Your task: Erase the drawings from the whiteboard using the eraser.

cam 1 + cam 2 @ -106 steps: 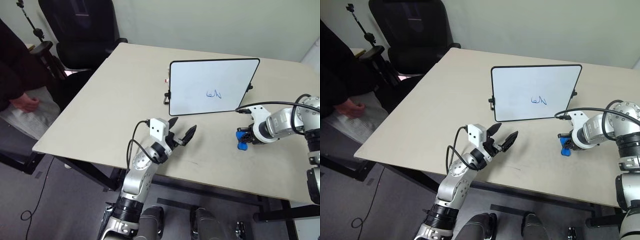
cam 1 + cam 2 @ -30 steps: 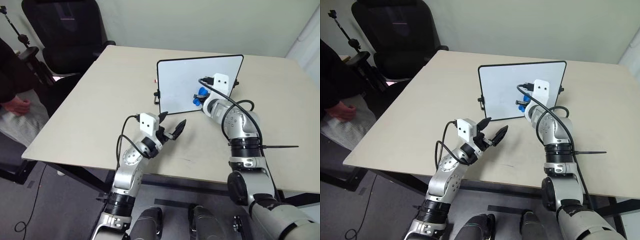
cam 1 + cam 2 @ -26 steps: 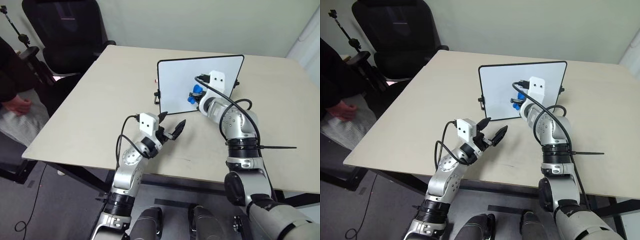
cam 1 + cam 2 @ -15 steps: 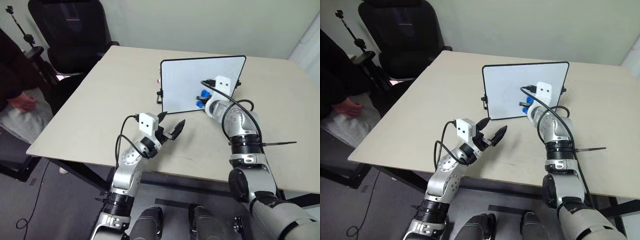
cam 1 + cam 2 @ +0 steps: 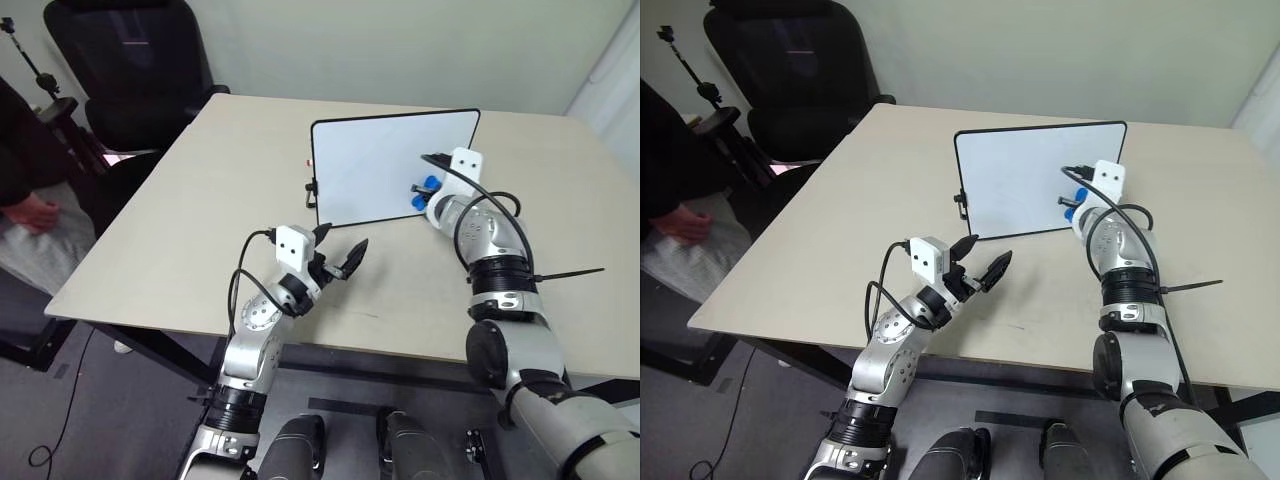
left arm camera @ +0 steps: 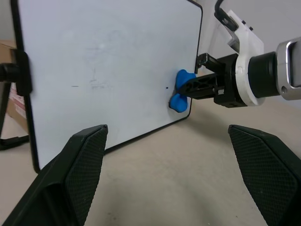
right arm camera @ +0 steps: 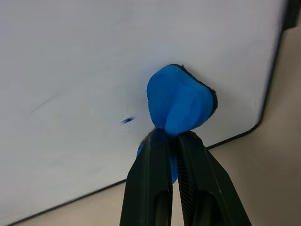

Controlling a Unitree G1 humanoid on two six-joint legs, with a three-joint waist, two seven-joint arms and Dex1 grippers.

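Note:
The whiteboard stands upright on the beige table, facing me. My right gripper is shut on the blue eraser and presses it against the board's face near the lower right corner. Of the drawings, a tiny blue fleck and faint grey smears show on the white surface. My left gripper hovers open over the table in front of the board, holding nothing.
A black office chair stands beyond the table's far left corner. A person sits at the left edge, hand resting on a lap. A small red-and-white item lies behind the board's left side.
My right gripper has slid the eraser rightward across the board's lower part toward its right corner. The blue scribble seen earlier is wiped down to a fleck. The left arm has stayed still.

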